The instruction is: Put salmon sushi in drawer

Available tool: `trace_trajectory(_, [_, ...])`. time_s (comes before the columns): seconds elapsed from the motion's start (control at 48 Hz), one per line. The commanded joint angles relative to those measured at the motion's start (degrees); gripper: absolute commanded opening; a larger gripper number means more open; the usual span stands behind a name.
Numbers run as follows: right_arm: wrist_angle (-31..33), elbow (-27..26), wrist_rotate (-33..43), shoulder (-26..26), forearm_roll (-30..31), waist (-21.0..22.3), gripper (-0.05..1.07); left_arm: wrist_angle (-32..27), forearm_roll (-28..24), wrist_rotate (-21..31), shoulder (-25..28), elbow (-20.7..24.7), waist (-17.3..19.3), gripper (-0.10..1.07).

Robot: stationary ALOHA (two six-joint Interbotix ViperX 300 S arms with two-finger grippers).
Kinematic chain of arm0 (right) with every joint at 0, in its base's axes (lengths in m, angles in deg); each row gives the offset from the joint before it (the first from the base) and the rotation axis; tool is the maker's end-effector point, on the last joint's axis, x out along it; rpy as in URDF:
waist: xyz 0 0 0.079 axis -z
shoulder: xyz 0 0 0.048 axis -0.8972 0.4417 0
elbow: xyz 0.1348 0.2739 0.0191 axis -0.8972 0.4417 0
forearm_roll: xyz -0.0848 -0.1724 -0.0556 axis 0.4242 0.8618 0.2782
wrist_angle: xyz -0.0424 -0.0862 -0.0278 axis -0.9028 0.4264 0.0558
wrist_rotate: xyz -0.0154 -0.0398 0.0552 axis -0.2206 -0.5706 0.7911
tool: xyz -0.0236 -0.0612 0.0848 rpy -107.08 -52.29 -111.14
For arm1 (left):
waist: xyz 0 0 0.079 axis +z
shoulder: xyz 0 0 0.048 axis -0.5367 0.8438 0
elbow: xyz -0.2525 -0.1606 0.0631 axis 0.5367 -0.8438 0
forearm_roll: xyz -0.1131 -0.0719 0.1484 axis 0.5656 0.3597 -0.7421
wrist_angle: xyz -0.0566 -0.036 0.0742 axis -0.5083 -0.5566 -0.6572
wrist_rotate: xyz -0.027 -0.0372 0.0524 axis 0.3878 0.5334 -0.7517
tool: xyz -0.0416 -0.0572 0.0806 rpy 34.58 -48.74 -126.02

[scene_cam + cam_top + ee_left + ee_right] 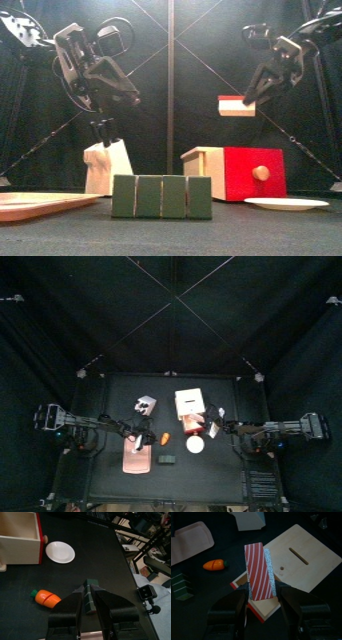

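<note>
Right wrist view has the salmon sushi (260,572), the red-and-white striped block, pinched between the two jaws of the right claw (262,596), so that claw is definitely grasping it. It hangs up in the air right over the drawer (294,557), the cream cabinet with the slot in its top, and the pull-out section sticks out below the sushi. In the front view the same piece (235,106) sits high above the cabinet (205,165), with the red drawer front and its round knob facing the camera, not touching anything underneath.

Around that: a round white plate (286,203) lies on the tabletop (267,232) just beside the drawer, a green ribbed block (162,196) stands in front, and a pink tray (40,205) rests off to the side. A little orange carrot-looking thing (46,597) lies near the tray.

The left claw (89,601) hovers over the tabletop with jaws open, holding nothing.
</note>
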Motion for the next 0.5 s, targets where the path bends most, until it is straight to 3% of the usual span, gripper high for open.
trace_trajectory(0.0, [-6.5, 1.8, -0.1, 0.3, 0.1, 4.4, 0.69, 0.2, 0.1, -0.1, -0.1, 0.9, 0.2, 0.62])
trace_trajectory(0.167, [-10.8, 4.3, -0.2, 1.9, 0.4, 6.4, 0.69, 0.2, 0.1, -0.1, 0.0, 0.8, 0.3, 0.62])
trace_trajectory(0.479, [-10.8, 4.4, -0.2, 6.8, 0.9, 5.1, 0.69, 0.2, 0.1, -0.1, 0.0, 0.8, 0.4, 0.62])
